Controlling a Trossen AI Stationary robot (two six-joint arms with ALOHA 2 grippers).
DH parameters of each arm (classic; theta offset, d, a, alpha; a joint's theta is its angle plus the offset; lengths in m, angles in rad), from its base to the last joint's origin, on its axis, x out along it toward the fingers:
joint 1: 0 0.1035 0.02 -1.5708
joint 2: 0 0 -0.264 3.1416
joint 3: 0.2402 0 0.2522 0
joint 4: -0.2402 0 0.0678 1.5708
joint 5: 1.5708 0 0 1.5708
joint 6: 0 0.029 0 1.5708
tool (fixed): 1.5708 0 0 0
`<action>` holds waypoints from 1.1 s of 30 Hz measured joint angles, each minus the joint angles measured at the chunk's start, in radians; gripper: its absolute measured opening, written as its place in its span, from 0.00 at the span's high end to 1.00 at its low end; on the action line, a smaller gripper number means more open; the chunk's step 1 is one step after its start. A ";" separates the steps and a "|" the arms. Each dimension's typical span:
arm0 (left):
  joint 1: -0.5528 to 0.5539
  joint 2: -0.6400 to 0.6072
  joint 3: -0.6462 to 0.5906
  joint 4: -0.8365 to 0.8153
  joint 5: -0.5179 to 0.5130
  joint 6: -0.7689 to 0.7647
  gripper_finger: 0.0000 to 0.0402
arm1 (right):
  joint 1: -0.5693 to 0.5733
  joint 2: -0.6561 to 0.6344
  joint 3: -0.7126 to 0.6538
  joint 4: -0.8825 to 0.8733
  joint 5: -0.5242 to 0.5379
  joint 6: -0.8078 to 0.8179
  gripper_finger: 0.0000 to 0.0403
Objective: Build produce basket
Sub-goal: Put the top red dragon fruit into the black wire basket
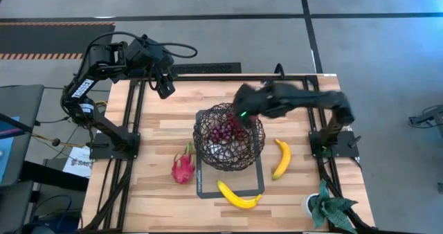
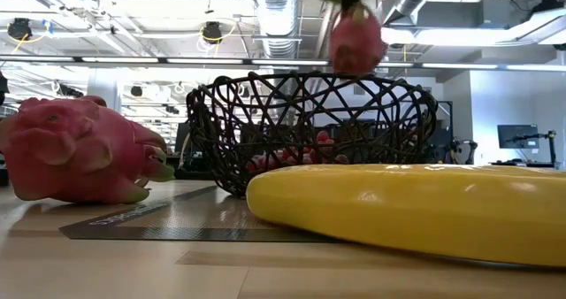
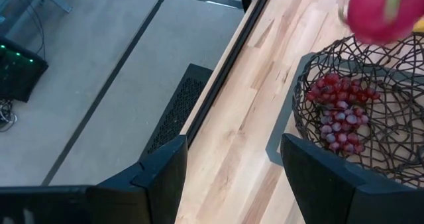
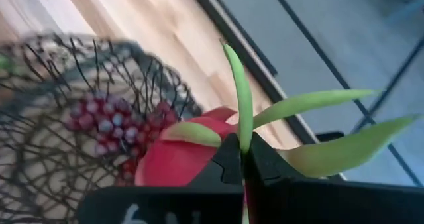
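**Dragon fruit held over the basket**

Banana (image 2: pixel 416 212) fills your low view's foreground, hiding the basket's (image 1: pixel 229 138) base. Your right hand (image 4: pixel 244 159) is clamped shut on the green tip of a dragon fruit (image 2: pixel 355 41), which hangs above the basket's far rim; the hand itself blurs in the high view. Grapes (image 3: pixel 340 111) lie inside. A second dragon fruit (image 1: pixel 183 166) and another banana (image 1: pixel 281 158) rest on the tabletop (image 1: pixel 166 199) either side. Your left hand (image 3: pixel 232 174) waits at the far-left edge, fingers partly open, empty.

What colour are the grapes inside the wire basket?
Dark red grapes, some paler pinkish, lying in the basket; the left wrist view shows them best.
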 joint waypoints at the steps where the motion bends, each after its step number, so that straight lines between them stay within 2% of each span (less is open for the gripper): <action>1: 0.000 0.000 0.000 0.000 0.000 0.004 0.43 | 0.007 0.030 -0.001 -0.018 0.001 0.021 1.00; 9: 0.000 0.000 0.000 0.000 0.000 0.035 0.43 | 0.066 0.196 -0.001 -0.057 0.022 0.252 1.00; 20: 0.000 0.000 0.000 0.000 0.001 0.083 0.43 | 0.192 0.188 -0.182 -0.017 -0.112 0.632 1.00; 26: 0.000 0.000 0.000 0.000 0.001 0.087 0.43 | 0.223 0.188 -0.289 0.064 -0.131 0.719 1.00; 33: 0.000 0.000 0.000 0.000 0.001 0.086 0.43 | 0.201 0.187 -0.371 0.107 -0.128 0.699 1.00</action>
